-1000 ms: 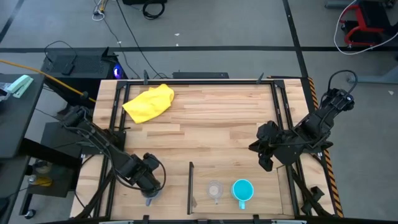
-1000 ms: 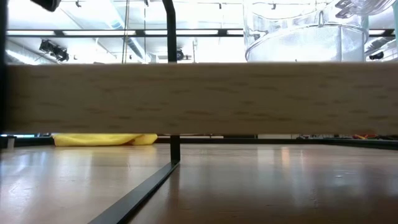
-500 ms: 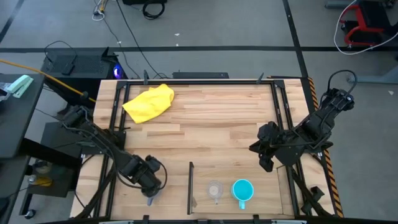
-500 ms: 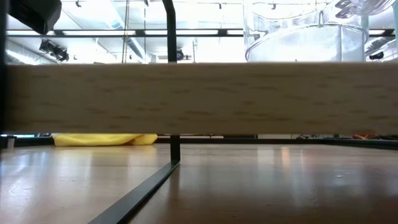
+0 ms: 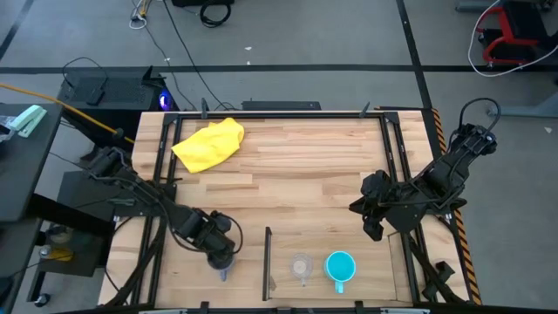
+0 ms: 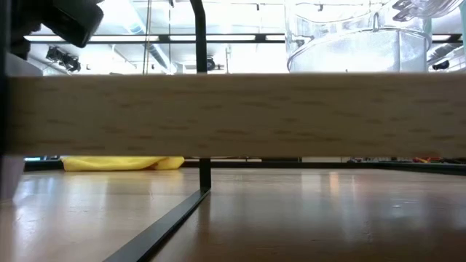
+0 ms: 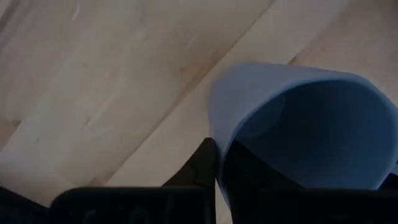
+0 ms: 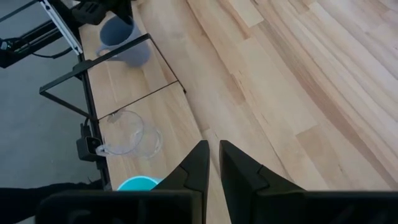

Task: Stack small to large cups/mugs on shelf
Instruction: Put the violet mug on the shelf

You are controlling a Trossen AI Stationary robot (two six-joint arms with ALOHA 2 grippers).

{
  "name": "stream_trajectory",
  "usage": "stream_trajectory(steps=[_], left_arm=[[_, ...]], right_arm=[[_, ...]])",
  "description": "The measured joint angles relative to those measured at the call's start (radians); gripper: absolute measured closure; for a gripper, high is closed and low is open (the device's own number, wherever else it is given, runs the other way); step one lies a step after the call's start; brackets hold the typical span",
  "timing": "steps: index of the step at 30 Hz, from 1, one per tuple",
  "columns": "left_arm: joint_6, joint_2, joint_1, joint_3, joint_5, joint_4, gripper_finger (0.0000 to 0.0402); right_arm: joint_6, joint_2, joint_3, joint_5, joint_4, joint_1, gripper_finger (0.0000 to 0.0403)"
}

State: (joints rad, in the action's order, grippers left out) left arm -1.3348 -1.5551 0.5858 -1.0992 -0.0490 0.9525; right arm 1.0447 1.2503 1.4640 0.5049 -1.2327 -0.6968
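My left gripper (image 5: pixel 220 257) stands near the table's front edge, just left of the thin dark divider (image 5: pixel 267 260), and is shut on the grey-blue mug (image 7: pixel 298 118), which it mostly covers from above. Right of the divider, on the shelf (image 5: pixel 377 275), stand the small clear cup (image 5: pixel 302 266) and the cyan mug (image 5: pixel 340 268), side by side on their bases. My right gripper (image 5: pixel 373 225) waits behind the shelf at the right, slightly open with nothing in it. In the right wrist view the grey-blue mug (image 8: pixel 121 37) shows beyond the divider. My left gripper has the grey-blue mug by its rim (image 7: pixel 214 127). One finger (image 7: pixel 204 163) lies outside the wall and the other reaches inside the mug. The fingers come from above. Whether the mug's base is on the table, I cannot tell.
A yellow cloth (image 5: pixel 209 142) lies at the far left of the table. Black frame rails (image 5: pixel 390 174) run along both sides. In the low view a wooden plank (image 6: pixel 233 116) crosses the picture and partly hides the cups.
My left gripper has gone a little toward the table's right edge, closer to the divider, and the grey-blue mug has gone with it. In the low view the arm has come farther into the upper left corner.
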Motion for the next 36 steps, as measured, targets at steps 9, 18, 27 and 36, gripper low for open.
stream_trajectory(steps=[9,18,27,36], left_arm=[[0.112,0.066,-0.142,-0.028,0.015,0.017,0.0382],[0.302,0.145,-0.397,-0.108,0.045,0.187,0.0382],[0.589,0.053,-0.652,-0.32,0.076,0.167,0.0382],[0.818,-0.234,-0.766,-0.639,0.056,0.231,0.0382]], right_arm=[[-0.001,0.0,0.0,0.0,0.0,0.0,0.036],[0.0,0.0,0.0,0.0,0.0,0.0,0.036],[0.159,0.0,0.0,0.03,-0.118,0.003,0.036],[0.327,0.0,-0.029,0.02,-0.214,0.003,0.036]])
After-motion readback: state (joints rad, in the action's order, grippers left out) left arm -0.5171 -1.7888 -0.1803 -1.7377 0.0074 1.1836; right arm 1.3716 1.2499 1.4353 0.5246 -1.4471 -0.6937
